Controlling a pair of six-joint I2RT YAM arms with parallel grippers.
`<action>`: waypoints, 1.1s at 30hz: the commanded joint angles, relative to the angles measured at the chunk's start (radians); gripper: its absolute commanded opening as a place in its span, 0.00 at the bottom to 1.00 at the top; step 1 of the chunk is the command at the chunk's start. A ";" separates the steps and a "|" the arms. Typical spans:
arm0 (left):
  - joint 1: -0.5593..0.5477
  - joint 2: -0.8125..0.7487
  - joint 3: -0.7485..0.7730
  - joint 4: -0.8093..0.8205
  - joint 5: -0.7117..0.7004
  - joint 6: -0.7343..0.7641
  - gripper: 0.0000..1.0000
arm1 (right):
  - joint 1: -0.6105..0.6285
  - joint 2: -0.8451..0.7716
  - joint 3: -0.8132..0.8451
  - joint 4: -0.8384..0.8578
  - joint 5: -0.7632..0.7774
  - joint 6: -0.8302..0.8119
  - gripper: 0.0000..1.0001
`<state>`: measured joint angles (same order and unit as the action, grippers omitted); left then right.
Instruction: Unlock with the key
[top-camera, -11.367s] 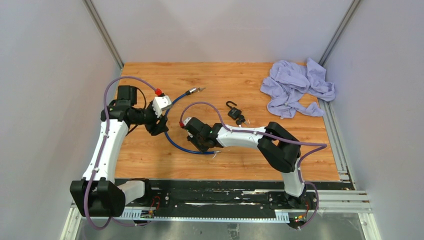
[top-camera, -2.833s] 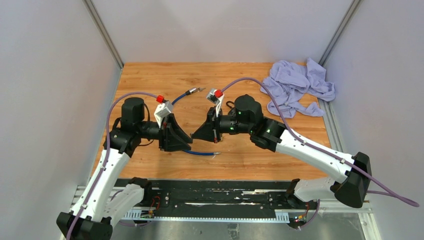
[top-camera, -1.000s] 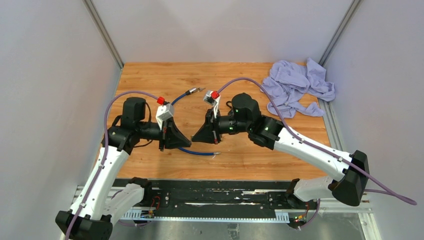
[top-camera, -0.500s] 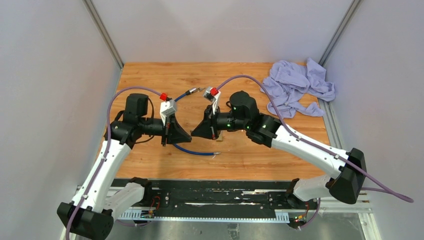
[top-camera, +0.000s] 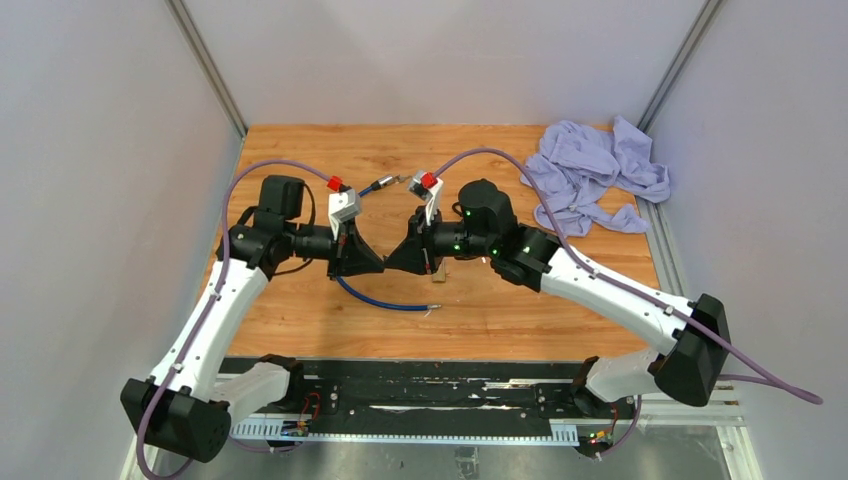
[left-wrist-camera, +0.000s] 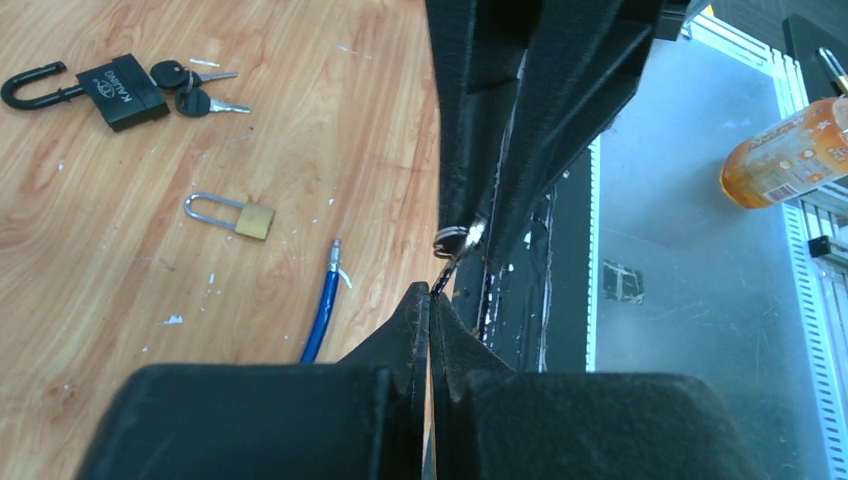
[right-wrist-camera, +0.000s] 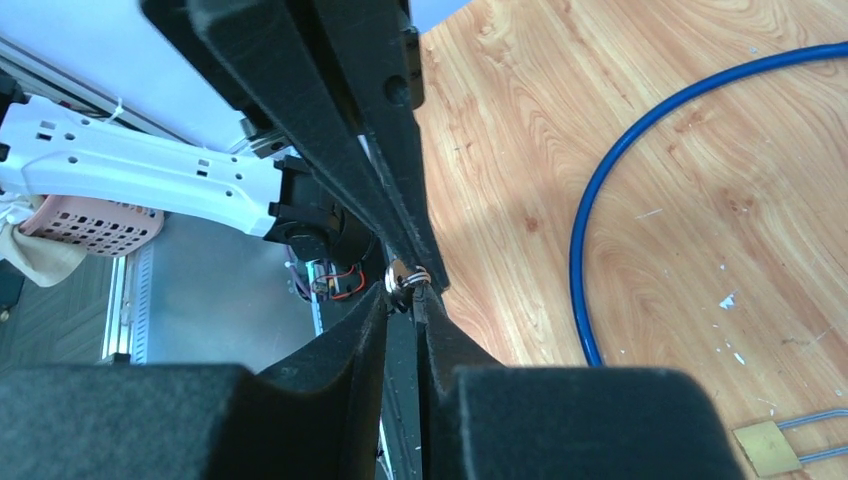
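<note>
Left arm (top-camera: 215, 310) moved in, left jaws clamped on key (right-wrist-camera: 402, 276), right jaws slightly parted just opposite

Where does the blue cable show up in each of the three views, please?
Top external: the cable curves centre-left, just below the two grippers.
Left wrist: the cable ends lower centre-left, below the brass padlock.
Right wrist: the cable arcs down the right half, above the brass padlock at bottom right.
Shared landmark: the left gripper and right gripper tip to tip, a key ring between them.
</note>
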<state>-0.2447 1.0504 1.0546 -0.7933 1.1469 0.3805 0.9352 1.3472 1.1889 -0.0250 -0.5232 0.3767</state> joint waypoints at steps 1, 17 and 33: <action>-0.002 0.011 0.041 -0.025 0.005 0.059 0.00 | -0.034 0.021 0.044 -0.003 0.003 0.000 0.16; 0.001 0.103 0.076 -0.081 0.055 0.081 0.00 | -0.068 0.067 0.040 0.047 -0.019 0.025 0.03; 0.045 0.150 0.096 -0.106 0.081 0.095 0.00 | -0.087 0.051 -0.004 0.081 -0.072 0.059 0.01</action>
<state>-0.2058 1.1961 1.1267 -0.8825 1.1679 0.4759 0.8631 1.4086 1.2011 0.0044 -0.5705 0.4145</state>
